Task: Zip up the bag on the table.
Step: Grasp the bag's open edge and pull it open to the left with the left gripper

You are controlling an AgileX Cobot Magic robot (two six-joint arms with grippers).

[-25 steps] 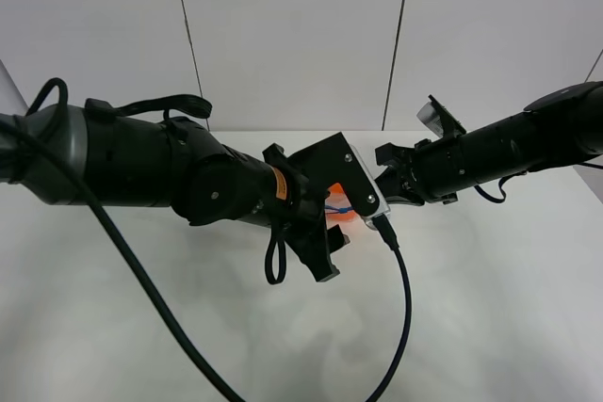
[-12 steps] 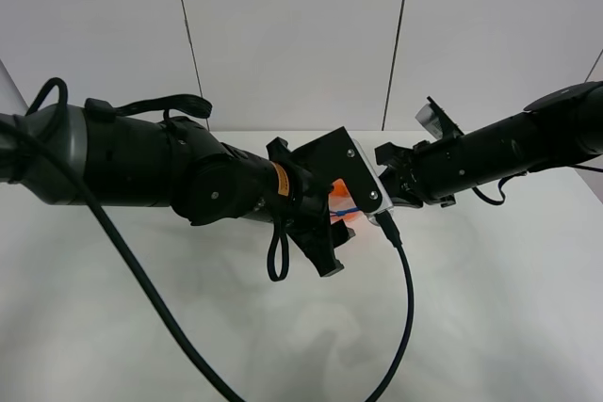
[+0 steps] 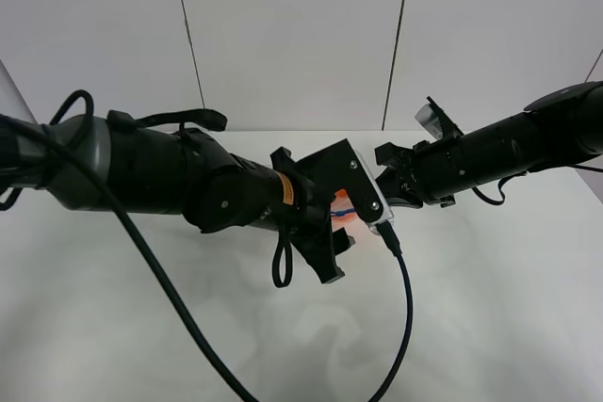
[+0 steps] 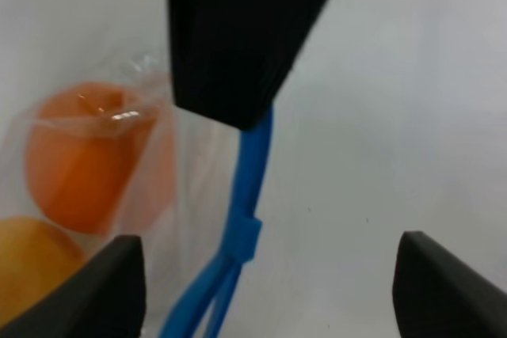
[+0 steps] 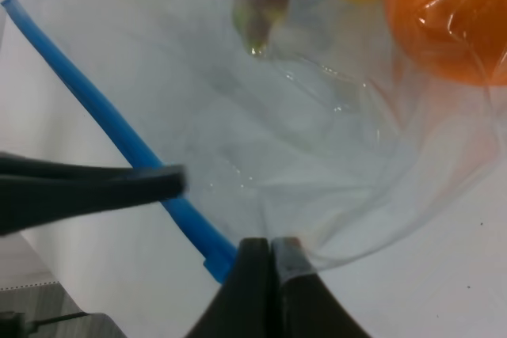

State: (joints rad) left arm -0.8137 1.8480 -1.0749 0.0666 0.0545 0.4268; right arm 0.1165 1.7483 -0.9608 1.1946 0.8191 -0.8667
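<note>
Bulk of bag [image 5: 317,140] at middle of table [image 3: 490,308] hidden under left arm [image 3: 170,181] in the high view. Its corner beside blue strip [image 5: 103,112] is clamped tight in right gripper [image 5: 269,257]; left gripper [image 4: 265,255] spread wide astride the strip, fingers [image 4: 451,290] blurred and cut off.

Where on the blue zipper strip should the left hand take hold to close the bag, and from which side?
Probably at the small blue slider, where the zipper strip splits into two tracks. Come from above with the open left hand straddling it, one finger each side; the right hand pinches the bag corner.
</note>
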